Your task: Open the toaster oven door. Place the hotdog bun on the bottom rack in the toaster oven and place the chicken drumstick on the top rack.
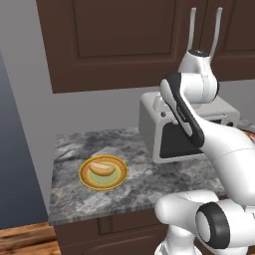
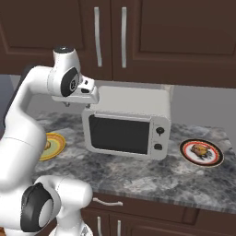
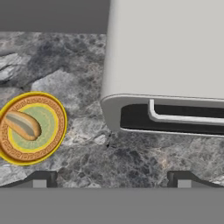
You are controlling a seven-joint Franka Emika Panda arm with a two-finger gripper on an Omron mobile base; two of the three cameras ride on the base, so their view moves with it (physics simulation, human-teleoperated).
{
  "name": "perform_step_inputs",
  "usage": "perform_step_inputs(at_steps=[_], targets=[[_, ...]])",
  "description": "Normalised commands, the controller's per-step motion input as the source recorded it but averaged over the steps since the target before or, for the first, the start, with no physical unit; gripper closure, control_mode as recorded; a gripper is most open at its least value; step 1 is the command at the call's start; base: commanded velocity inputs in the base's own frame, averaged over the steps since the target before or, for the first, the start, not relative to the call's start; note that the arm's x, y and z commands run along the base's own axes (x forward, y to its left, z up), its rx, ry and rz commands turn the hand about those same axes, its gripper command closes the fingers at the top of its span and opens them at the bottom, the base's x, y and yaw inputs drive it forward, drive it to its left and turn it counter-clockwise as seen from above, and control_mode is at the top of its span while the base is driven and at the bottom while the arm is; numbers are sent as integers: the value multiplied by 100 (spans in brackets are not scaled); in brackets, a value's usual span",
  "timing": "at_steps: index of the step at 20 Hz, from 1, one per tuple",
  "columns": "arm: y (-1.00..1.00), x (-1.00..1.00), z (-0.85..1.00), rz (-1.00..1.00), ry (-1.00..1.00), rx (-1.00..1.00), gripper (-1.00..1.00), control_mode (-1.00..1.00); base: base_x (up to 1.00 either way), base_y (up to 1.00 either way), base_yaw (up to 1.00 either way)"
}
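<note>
I see my claw (image 3: 111,179) spread wide and empty, hanging above the oven's (image 2: 133,108) upper left front corner. The oven is a boxy light-grey unit with rounded corners and two dark knobs at its right; its door (image 2: 119,134), dark glass in a grey frame, is shut, the bar handle (image 3: 183,117) along its top edge. The tan bun (image 3: 22,124) lies on a yellow plate (image 3: 52,142) to the left; the brown drumstick (image 2: 201,150) sits on a dark-rimmed plate (image 2: 216,159) to the right.

The light is soft and even, not too bright. Everything looks sharp. No dark shadow sits under the toaster oven (image 2: 126,124) on the tabletop (image 2: 138,177).
</note>
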Motion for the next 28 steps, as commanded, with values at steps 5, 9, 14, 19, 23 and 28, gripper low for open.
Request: perform_step_inputs(at_steps=[5, 9, 14, 19, 23, 28], targets=[[0, -19, -2, -2, -11, 3, -100, -100, 0, 0, 0], [-6, -28, -4, -17, -10, 10, -100, -100, 0, 0, 0], [-13, -33, -3, -24, -2, 8, -100, -100, 0, 0, 0], [-33, -23, -11, -48, 0, 0, -100, -100, 0, 0, 0], [-37, -10, -14, -57, 0, 0, -100, -100, 0, 0, 0], [-38, -1, -6, -31, 1, 7, -100, -100, 0, 0, 0]])
